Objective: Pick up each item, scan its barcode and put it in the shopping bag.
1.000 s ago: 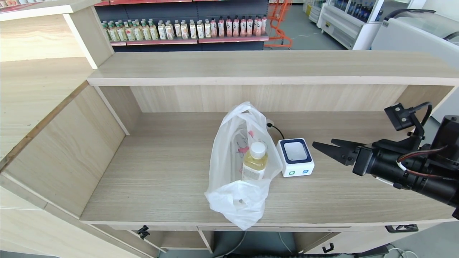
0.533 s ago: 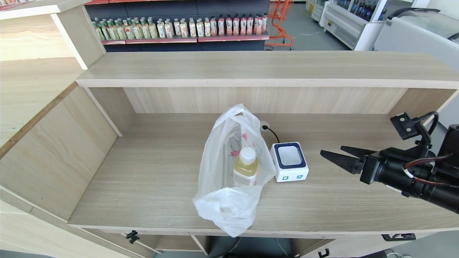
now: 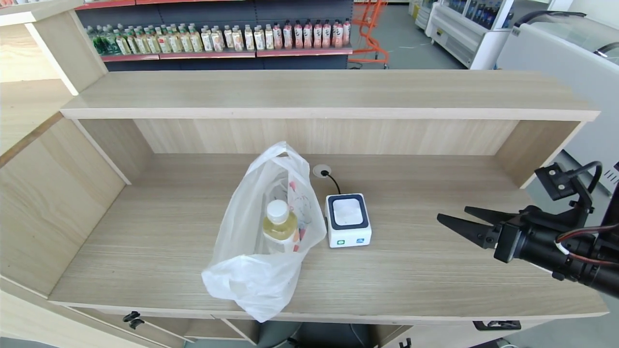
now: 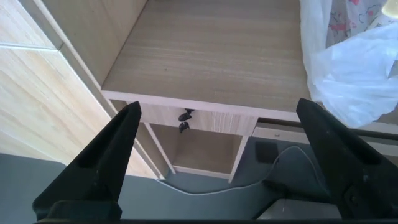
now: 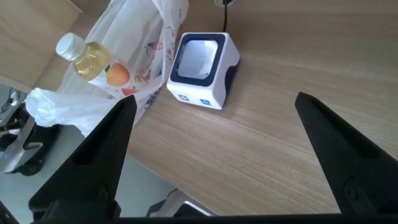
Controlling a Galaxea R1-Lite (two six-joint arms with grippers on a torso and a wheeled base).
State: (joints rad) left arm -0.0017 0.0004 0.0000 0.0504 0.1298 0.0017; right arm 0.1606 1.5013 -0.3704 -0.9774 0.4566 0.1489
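Yellow-drink bottle [image 3: 279, 225] upright in white bag [image 3: 263, 251], scanner [image 3: 347, 220] just beside

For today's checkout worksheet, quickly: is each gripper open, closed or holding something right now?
Left gripper: open, holding nothing.
Right gripper: open, holding nothing.

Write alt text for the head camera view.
A yellow drink bottle stands in a white plastic shopping bag on a wooden counter, beside a white barcode scanner. The right tool hangs open and empty to their right.
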